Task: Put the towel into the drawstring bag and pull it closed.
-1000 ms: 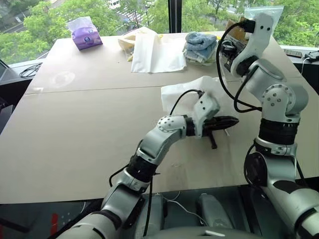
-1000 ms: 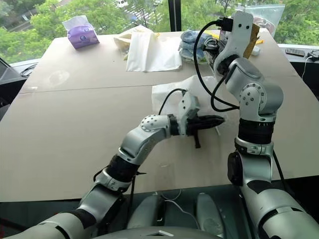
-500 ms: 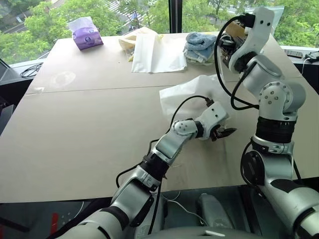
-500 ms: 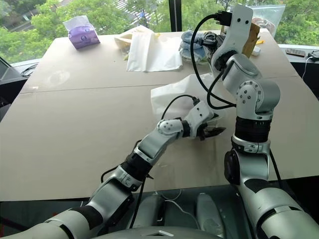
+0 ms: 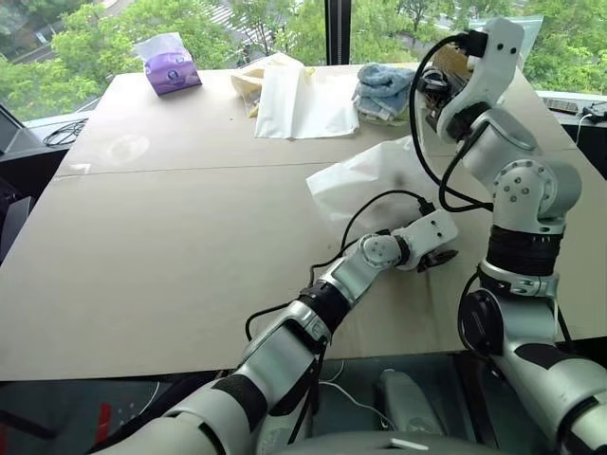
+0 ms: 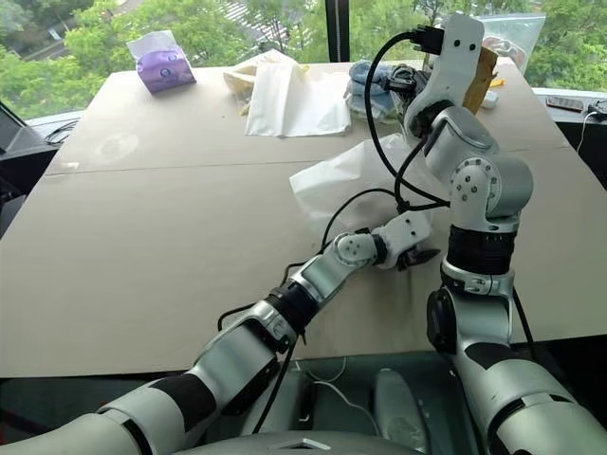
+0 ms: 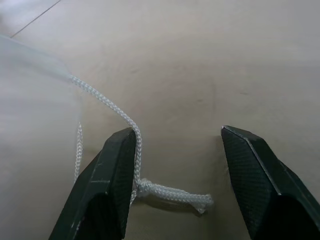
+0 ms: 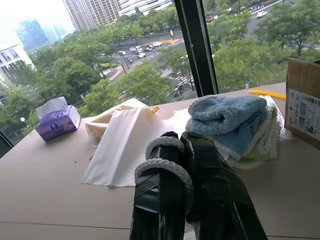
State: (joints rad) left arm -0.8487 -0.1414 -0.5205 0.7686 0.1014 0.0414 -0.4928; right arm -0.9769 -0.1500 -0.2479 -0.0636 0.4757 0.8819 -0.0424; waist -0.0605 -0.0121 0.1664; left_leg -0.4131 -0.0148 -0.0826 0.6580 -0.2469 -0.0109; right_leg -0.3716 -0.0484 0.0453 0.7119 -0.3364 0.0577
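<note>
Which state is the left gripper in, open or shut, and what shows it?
Open. In the left wrist view the left gripper has its two black fingers standing apart over the table, the cord of the drawstring bag lying loose between them.

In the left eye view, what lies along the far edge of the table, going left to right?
Purple tissue box → flat cream cloth bag → stack of blue towels.

The drawstring bag (image 5: 365,180) lies on the table (image 5: 171,237) before me; behind it, a flat cloth bag (image 5: 302,102), with stacked towels (image 5: 382,90) to its right.
</note>
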